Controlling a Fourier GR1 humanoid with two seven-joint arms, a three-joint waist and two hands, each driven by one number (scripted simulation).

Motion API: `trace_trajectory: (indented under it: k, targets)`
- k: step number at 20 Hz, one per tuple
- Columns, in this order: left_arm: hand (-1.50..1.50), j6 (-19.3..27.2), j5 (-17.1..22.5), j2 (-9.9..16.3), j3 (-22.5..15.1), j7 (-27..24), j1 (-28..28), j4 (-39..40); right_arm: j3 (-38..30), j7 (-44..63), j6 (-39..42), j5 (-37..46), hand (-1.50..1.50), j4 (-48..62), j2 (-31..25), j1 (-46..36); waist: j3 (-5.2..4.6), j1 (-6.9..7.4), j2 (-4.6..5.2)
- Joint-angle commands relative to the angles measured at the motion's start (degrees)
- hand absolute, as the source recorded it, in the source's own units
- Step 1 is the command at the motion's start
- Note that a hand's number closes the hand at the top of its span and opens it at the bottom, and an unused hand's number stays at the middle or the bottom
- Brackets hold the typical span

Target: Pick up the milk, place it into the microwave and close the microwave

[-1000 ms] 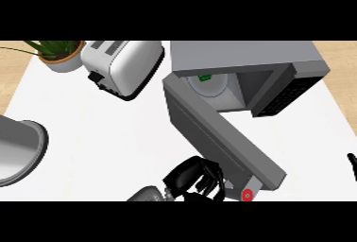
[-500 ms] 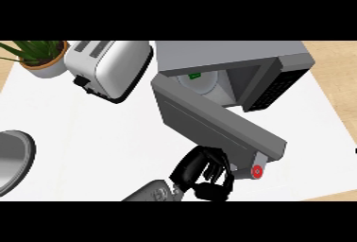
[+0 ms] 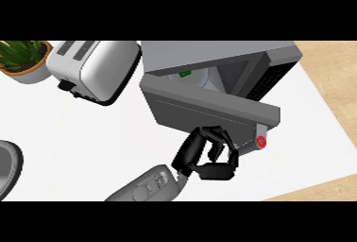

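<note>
The grey microwave [image 3: 223, 52] stands at the back of the white counter, its door [image 3: 209, 106] swung partly across the opening. Through the remaining gap, a round white plate with a small green item on it shows inside the cavity. My left hand [image 3: 209, 158] is at the door's outer face near its free end, fingers [image 3: 206, 138] curled against the panel, next to a red round button [image 3: 260, 141]. It holds nothing. My right hand does not show in the head view.
A silver toaster [image 3: 97, 71] stands left of the microwave, and a potted plant [image 3: 24, 59] is at the back left. A grey round vessel [image 3: 7, 165] shows at the left edge. The counter's edge [image 3: 327, 118] runs down the right, with wooden floor beyond.
The door has swung further toward the microwave's opening, and my left hand has moved up and right with it. A dark shape at the right edge a second ago is gone from view.
</note>
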Motion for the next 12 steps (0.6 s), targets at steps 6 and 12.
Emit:
trace_trajectory:
  k: [6, 12]
  targets:
    - [1.50, 1.85, 9.91, -0.26, 5.13, -1.90, -8.59, 5.80, -0.92, 4.18, 1.49, -3.68, -1.50, -2.43, -3.43, -1.80, 0.09, -2.79, 0.86]
    - [1.50, 2.09, 14.57, -0.27, 6.94, -2.24, -14.21, 10.06, -2.38, 6.59, 1.65, -5.81, -1.50, -2.33, -5.57, -2.94, 0.24, -4.28, 1.28]
